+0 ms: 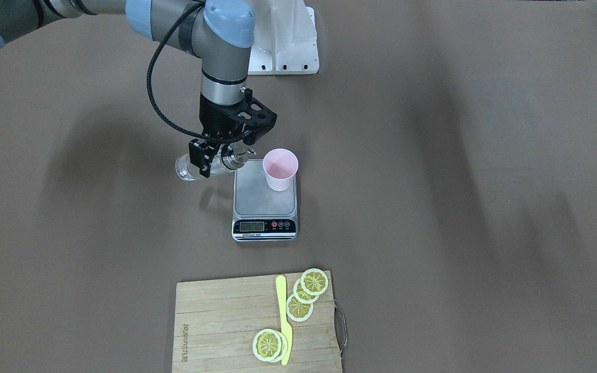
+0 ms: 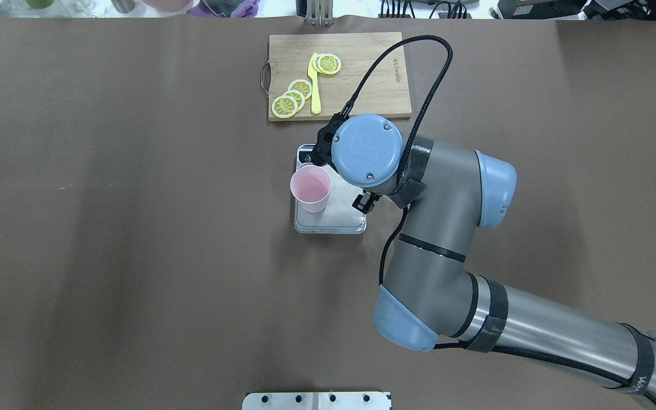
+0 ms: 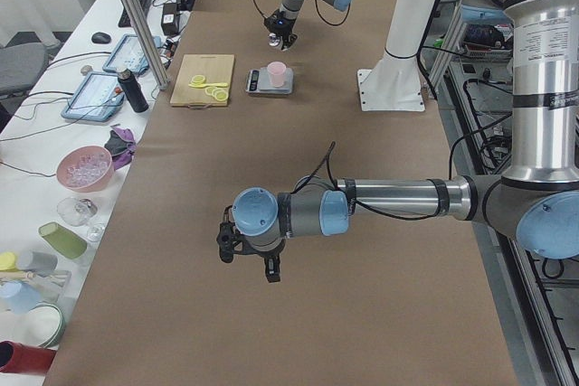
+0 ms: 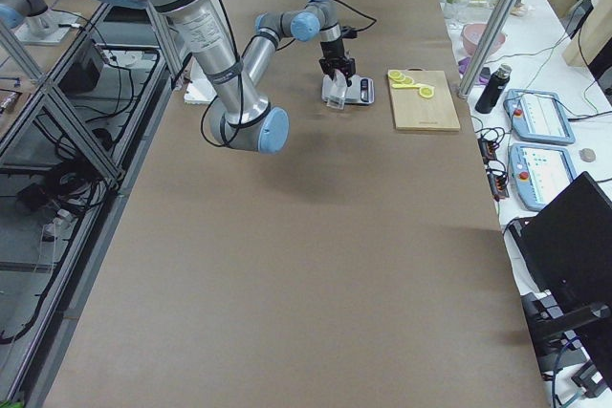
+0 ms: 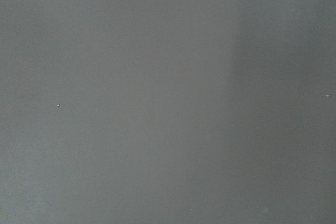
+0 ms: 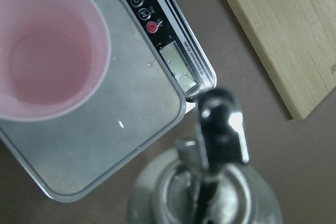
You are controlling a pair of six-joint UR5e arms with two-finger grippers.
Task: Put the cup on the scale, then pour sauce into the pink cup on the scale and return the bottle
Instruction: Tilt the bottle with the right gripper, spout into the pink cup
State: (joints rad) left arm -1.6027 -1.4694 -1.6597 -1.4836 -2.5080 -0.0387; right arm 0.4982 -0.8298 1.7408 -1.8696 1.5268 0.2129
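Front view: cup (image 1: 280, 169) on scale (image 1: 257, 199), at its 1 o'clock corner. Right fingers (image 1: 204, 161) clamp bottle (image 1: 185, 168), tipped near level at cup's 9 o'clock, spout (image 1: 251, 152) short of rim. Left fingers (image 3: 272, 270): state can't tell. Likely best: carry spout over mouth, then tip slowly; cup looks light.

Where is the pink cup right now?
In the overhead view, the pink cup stands on the scale near mid-table, at the platform's edge on the robot's left. The bottle in the right hand is at the platform's opposite side.
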